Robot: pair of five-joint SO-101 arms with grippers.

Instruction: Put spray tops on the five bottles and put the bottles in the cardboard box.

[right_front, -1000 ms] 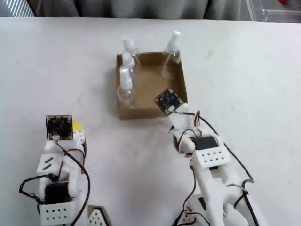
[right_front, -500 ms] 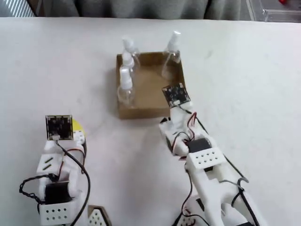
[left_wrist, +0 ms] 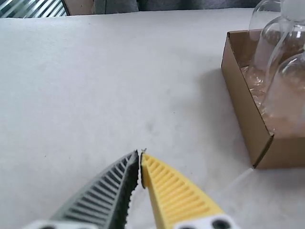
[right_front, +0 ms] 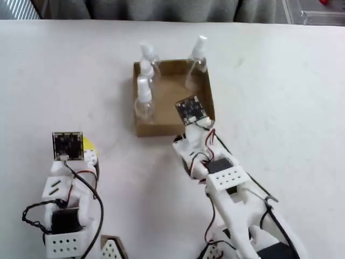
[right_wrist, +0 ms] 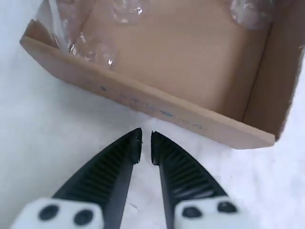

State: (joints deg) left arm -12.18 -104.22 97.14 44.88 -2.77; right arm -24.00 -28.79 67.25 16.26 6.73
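Observation:
The cardboard box stands at the middle of the table. Three clear bottles with white spray tops stand in a row along one side wall, and another bottle stands in the far opposite corner. My right gripper hovers over the table just outside the box's near wall; its black fingers are shut to a sliver with nothing between them. My left gripper is shut and empty, low over bare table, well away from the box.
The left arm sits at the front left and the right arm at the front right. White table lies open around the box. A clear plastic container stands at the far right edge.
The right arm's wrist swung towards the box's right corner, then back left along its near wall. The left arm has stayed still.

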